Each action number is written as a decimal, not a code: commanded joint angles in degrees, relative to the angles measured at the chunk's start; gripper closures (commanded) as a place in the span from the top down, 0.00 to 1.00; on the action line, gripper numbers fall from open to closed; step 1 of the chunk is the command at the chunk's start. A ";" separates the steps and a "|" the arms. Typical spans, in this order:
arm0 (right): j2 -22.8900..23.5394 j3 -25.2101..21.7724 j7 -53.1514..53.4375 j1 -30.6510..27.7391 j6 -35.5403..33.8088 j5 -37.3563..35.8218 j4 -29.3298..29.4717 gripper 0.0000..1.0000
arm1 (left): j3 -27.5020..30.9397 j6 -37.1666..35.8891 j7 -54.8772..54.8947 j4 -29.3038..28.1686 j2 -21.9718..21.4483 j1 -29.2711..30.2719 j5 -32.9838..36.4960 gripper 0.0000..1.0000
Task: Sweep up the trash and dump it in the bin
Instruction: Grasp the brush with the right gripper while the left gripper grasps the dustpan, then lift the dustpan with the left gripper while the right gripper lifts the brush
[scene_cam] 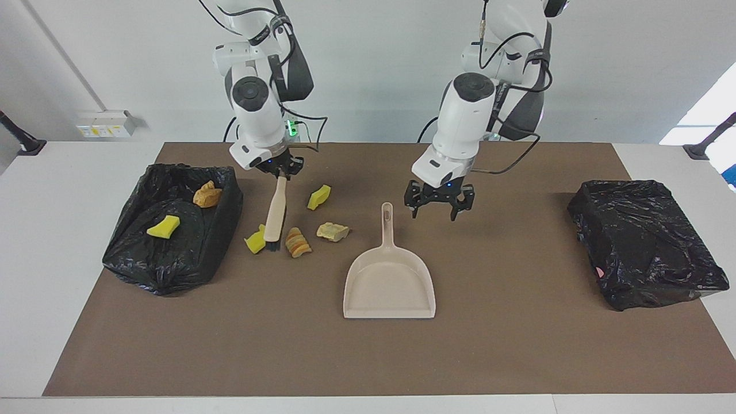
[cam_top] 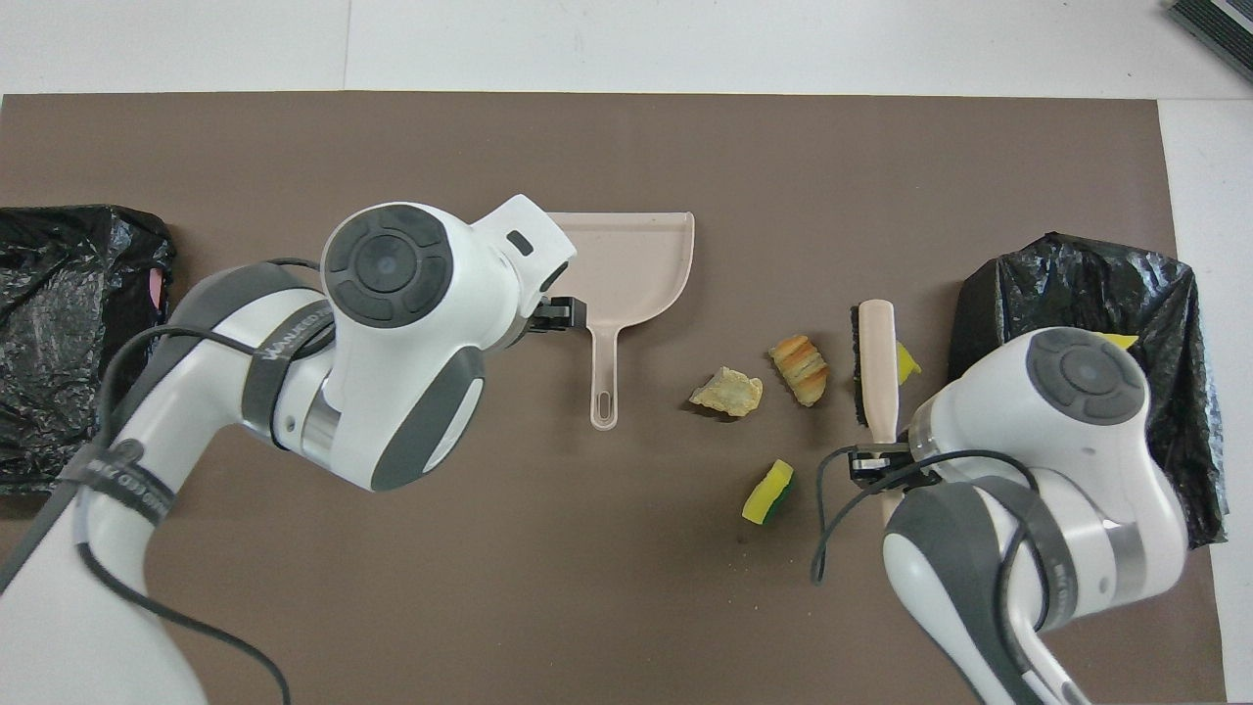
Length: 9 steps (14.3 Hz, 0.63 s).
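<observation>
Sweeping is the step we see now: the right tool (scene_cam: 282, 172) is closed on the brush (scene_cam: 275, 215), whose bristles hover above the trash (scene_cam: 298, 241) on the worktop (scene_cam: 517, 345), beside the bin (scene_cam: 227, 192). The left tool (scene_cam: 438, 207) hangs open just beside the dustpan (scene_cam: 388, 282) handle. Next we judge it must grasp that handle while the brush pushes the pieces toward the pan.

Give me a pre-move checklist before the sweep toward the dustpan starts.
1. Right gripper shut on brush: ok.
2. Bristles down beside yellow chunk nearest the open bin: not ok, still raised.
3. Left gripper open, over the mat beside the dustpan handle: ok.
4. Dustpan held: not ok.
5. Dustpan mouth facing the trash: not ok, it opens away from the robots.
6. Four pieces loose on mat: ok.
</observation>
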 commanded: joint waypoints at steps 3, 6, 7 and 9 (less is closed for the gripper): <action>0.56 0.83 -11.93 -8.17 3.80 -2.97 -1.06 0.00 | 0.85 6.58 -9.37 1.21 5.09 -5.28 1.51 1.00; 2.23 0.83 -12.56 -9.32 5.29 -4.30 -2.11 0.00 | 1.02 6.76 -10.70 0.95 8.16 -8.61 1.87 1.00; 2.23 0.83 -12.56 -9.32 5.30 -4.30 -2.20 0.00 | 1.02 6.59 -10.61 1.03 8.34 -8.53 1.87 1.00; 3.28 0.83 -12.38 -9.23 5.56 -4.82 -2.81 0.00 | 0.93 5.63 -10.61 0.77 8.34 -8.88 1.95 1.00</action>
